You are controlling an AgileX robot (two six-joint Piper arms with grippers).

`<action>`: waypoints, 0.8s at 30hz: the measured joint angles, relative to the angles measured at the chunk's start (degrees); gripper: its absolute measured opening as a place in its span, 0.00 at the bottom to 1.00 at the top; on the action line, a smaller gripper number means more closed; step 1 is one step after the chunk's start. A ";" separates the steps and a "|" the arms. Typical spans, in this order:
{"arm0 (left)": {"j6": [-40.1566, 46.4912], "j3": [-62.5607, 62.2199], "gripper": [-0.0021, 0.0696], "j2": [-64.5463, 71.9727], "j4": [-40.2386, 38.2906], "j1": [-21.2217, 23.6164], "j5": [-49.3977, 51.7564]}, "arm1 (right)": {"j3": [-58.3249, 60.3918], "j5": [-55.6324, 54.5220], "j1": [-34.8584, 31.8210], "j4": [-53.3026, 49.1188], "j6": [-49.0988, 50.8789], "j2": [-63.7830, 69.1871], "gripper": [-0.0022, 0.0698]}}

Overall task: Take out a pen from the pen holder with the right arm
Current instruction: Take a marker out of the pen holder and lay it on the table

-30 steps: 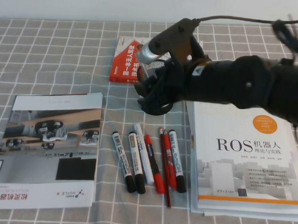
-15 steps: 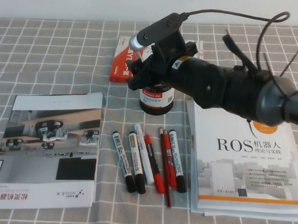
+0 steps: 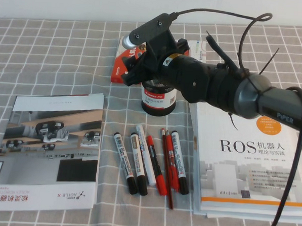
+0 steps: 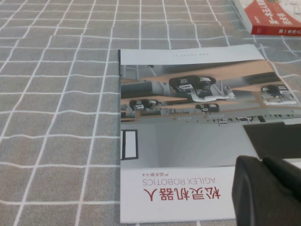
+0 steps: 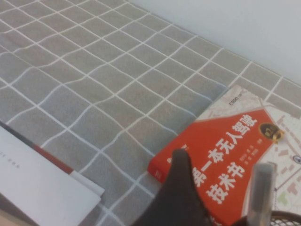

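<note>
High view:
- Right gripper [image 3: 136, 73] hangs over the black mesh pen holder [image 3: 158, 101], its arm reaching in from the right.
- The holder stands upright on the checked cloth [image 3: 52, 57], in front of a red book [image 3: 121, 67] and just beside the ROS book [image 3: 250, 158].
- A row of markers [image 3: 151, 161] lies nearer the robot.

Left wrist view:
- Left gripper [image 4: 270, 193] sits above the AgileX brochure [image 4: 188, 117].
- Cannot tell how far open it is or whether it holds anything.

Right wrist view:
- A grey pen [image 5: 261, 190] stands in the holder, apart from the gripper's dark body.
- Nothing is seen held.
- Cannot tell how far open the gripper is.
</note>
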 joint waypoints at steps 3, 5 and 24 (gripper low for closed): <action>0.00 0.00 0.02 0.00 0.00 0.00 0.00 | -1.32 0.14 -0.33 -0.22 0.00 1.19 0.71; 0.00 0.00 0.02 0.00 0.00 0.00 0.00 | -2.14 0.25 -0.72 -0.22 0.00 1.95 0.71; 0.00 0.00 0.02 0.00 0.00 0.00 0.00 | -4.52 1.43 -1.06 -0.22 0.00 5.42 0.57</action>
